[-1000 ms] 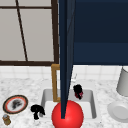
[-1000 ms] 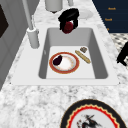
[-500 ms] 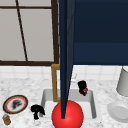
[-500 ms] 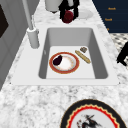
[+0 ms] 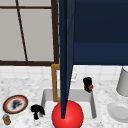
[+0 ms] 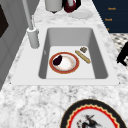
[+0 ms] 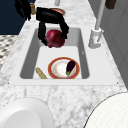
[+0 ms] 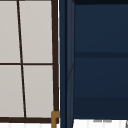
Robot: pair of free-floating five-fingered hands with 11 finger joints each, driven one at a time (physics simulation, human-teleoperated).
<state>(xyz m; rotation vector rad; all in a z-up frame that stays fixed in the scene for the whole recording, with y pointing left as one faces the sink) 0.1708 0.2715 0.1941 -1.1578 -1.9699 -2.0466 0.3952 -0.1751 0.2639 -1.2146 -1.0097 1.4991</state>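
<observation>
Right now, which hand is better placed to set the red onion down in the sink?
Right hand, probably: its fingers curl round the red onion above the sink. The left hand hangs by the front edge.

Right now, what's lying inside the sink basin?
In the sink lie a red-rimmed plate carrying an eggplant, and a tan stick. The right hand, gripping a red onion, covers the basin's far end.

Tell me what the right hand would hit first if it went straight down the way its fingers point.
Probably the sink floor. The right hand hangs over the basin, fingers curled down round the dark red onion. Bare floor seems to lie below, with the plate nearer the camera, though depth is unclear.
</observation>
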